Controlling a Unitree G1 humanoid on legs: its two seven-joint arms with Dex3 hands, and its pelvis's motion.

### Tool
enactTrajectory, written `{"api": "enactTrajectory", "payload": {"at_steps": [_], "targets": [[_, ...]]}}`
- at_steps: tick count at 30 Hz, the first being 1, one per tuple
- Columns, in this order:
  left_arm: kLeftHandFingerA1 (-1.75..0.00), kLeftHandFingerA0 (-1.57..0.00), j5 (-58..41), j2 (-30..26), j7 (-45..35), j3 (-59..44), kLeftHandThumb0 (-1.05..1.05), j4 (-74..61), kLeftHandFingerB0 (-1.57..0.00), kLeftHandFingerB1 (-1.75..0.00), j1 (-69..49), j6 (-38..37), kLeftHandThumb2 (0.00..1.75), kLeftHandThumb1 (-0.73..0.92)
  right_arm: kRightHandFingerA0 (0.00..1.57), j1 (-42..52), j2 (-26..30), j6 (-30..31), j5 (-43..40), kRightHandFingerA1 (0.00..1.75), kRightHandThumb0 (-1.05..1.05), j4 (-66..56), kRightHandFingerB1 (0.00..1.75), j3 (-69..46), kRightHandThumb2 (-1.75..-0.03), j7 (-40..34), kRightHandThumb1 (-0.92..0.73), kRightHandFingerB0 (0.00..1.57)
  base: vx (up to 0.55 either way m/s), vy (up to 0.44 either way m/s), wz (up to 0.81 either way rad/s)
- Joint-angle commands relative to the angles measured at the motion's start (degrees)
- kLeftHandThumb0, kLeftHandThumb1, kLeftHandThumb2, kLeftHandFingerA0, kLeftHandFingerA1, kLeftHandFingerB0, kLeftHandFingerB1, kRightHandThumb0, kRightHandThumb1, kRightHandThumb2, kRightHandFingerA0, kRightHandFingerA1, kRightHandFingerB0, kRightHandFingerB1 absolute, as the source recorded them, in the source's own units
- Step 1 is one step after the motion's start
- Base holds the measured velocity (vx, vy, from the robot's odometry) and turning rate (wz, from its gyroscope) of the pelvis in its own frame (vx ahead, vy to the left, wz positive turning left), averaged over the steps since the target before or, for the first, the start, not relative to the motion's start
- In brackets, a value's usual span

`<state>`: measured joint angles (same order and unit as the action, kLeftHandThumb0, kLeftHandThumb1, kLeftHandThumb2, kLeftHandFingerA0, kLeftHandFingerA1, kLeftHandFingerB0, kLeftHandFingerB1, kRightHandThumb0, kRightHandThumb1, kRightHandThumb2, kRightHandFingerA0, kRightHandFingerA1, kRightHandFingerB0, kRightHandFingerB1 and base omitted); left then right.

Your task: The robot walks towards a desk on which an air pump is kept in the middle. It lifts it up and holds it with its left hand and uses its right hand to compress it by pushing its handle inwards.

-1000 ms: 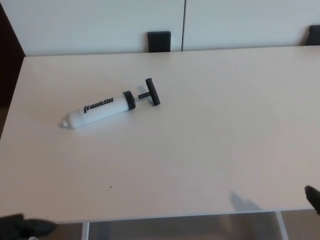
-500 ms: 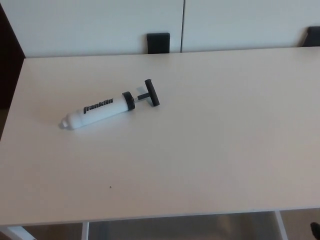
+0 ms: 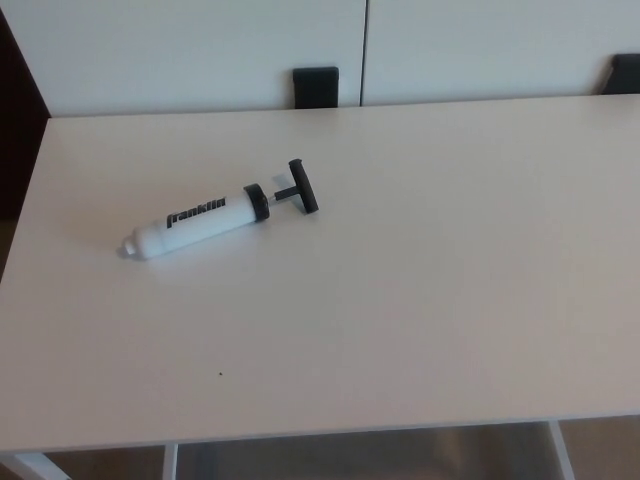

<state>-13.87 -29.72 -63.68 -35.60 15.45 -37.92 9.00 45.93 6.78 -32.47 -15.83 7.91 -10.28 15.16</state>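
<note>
A white air pump [image 3: 196,224] with black lettering lies on its side on the pale desk [image 3: 400,300], left of the middle. Its nozzle end points to the lower left. Its black T-handle [image 3: 303,186] sticks out a short way at the upper right, past a black collar [image 3: 257,200]. Neither of my hands shows in the head view.
The desk's front edge [image 3: 320,432] runs along the bottom of the picture, with white frame legs below it. Behind the desk stands a white wall with two dark blocks [image 3: 316,86] at its base. A dark strip borders the desk's left side.
Both my hands, which showed at the bottom corners a second ago, have dropped out of the picture. The pump has not moved.
</note>
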Motion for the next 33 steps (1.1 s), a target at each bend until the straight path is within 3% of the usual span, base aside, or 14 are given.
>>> {"api": "enactTrajectory", "payload": {"at_steps": [1, 8, 9, 13, 14, 16, 17, 21, 22, 27, 28, 30, 31, 33], "targets": [[-0.45, -0.21, -4.04, -2.22, -2.80, -3.02, -0.60, 37.22, -0.14, -0.39, 12.92, -10.28, 0.82, 0.58, 0.23, -11.79, 3.16, 10.43, -19.22, 0.40, -0.83, 26.27, 0.31, -12.98, -0.65, 14.55, -0.82, 0.19, 0.00, 0.000, 0.00], [-0.35, -0.27, -6.96, -1.28, 0.57, -5.96, -0.52, 44.85, -0.23, -0.28, 15.97, -5.74, 0.63, 0.75, 0.21, -14.86, 3.75, 16.87, -23.39, 0.36, -0.87, 32.54, 0.29, -18.19, -0.66, 17.49, -0.85, 0.15, 0.00, 0.000, 0.00], [-0.43, -0.16, -8.53, -0.04, 3.32, -7.55, -0.66, 46.31, -0.09, -0.37, 17.09, -4.40, 0.83, 0.60, 0.29, -15.29, 4.36, 20.40, -25.52, 0.37, -0.86, 33.32, 0.28, -20.06, -0.66, 18.26, -0.84, 0.19, 0.00, 0.000, 0.00], [-0.43, -0.16, -8.71, 1.85, 7.93, -8.60, -0.66, 47.87, -0.09, -0.38, 18.57, -7.99, 0.85, 0.64, 0.28, -16.60, 5.21, 26.14, -28.77, 0.37, -0.84, 35.12, 0.27, -23.47, -0.67, 20.28, -0.85, 0.17, 0.00, 0.000, 0.00], [-0.49, -0.01, -8.47, 1.95, 8.27, -8.56, -0.34, 48.52, 0.00, -0.48, 19.09, -8.65, 1.07, 0.54, 0.27, -17.05, 5.57, 26.60, -28.86, 0.35, -0.87, 35.83, 0.27, -24.05, -0.66, 20.98, -0.82, 0.16, 0.00, 0.000, 0.00], [-0.49, -0.01, -8.33, 1.96, 8.40, -8.56, -0.34, 49.11, 0.00, -0.48, 19.50, -9.04, 1.07, 0.54, 0.27, -17.44, 5.84, 26.92, -28.84, 0.35, -0.87, 36.43, 0.27, -24.53, -0.66, 21.55, -0.82, 0.16, 0.00, 0.000, 0.00], [-0.49, -0.03, -8.67, 2.01, 8.36, -8.92, -0.33, 49.62, 0.00, -0.48, 19.97, -8.95, 1.07, 0.56, 0.20, -17.98, 6.02, 27.21, -28.82, 0.48, -0.85, 36.92, 0.36, -25.05, -1.03, 21.97, -0.66, 0.07, 0.00, 0.000, 0.00], [-0.49, -0.03, -9.02, 1.86, 8.19, -9.45, -0.33, 50.88, 0.00, -0.48, 20.73, -9.26, 1.07, 0.56, 0.20, -19.00, 6.24, 27.65, -28.40, 0.48, -0.85, 38.12, 0.36, -26.29, -1.03, 23.00, -0.66, 0.07, 0.00, 0.000, 0.00], [-0.39, -0.23, -9.10, 1.90, 8.50, -9.61, -0.56, 51.04, -0.14, -0.28, 21.04, -9.43, 0.64, 0.79, 0.27, -19.37, 6.21, 28.03, -28.49, 0.36, -0.85, 38.19, 0.27, -26.85, -0.66, 23.21, -0.83, 0.16, 0.00, 0.000, 0.00], [-0.45, -0.17, -7.98, 1.66, 9.37, -8.96, -0.65, 51.61, -0.08, -0.37, 21.82, -10.55, 0.85, 0.65, 0.28, -20.38, 6.18, 28.52, -28.34, 0.36, -0.85, 38.62, 0.27, -28.18, -0.66, 23.94, -0.84, 0.18, 0.00, 0.000, 0.00], [-0.39, -0.24, -7.90, 1.63, 9.11, -8.95, -0.57, 51.84, -0.15, -0.28, 22.01, -10.85, 0.63, 0.77, 0.26, -20.62, 6.21, 28.61, -28.10, 0.36, -0.84, 38.73, 0.27, -28.60, -0.66, 24.31, -0.85, 0.17, 0.00, 0.000, 0.00], [-0.39, -0.24, -8.08, 1.56, 8.67, -9.06, -0.57, 52.37, -0.15, -0.28, 22.26, -11.26, 0.63, 0.77, 0.26, -20.97, 6.29, 28.87, -27.67, 0.36, -0.84, 39.07, 0.27, -29.33, -0.66, 24.96, -0.85, 0.17, 0.00, 0.000, 0.00], [-0.46, -0.18, -7.55, 1.49, 8.58, -8.56, -0.65, 52.44, -0.07, -0.38, 22.23, -12.27, 0.86, 0.63, 0.26, -21.21, 6.29, 29.59, -28.03, 0.36, -0.83, 39.21, 0.28, -29.92, -0.65, 25.22, -0.82, 0.19, 0.00, 0.000, 0.00], [-0.48, -0.22, -6.95, 1.58, 8.68, -8.06, -0.63, 52.72, -0.09, -0.39, 22.40, -14.10, 0.84, 0.63, 0.25, -21.89, 6.60, 31.61, -28.91, 0.35, -0.84, 39.88, 0.28, -31.11, -0.66, 25.93, -0.83, 0.20, 0.00, 0.000, 0.00]]}}
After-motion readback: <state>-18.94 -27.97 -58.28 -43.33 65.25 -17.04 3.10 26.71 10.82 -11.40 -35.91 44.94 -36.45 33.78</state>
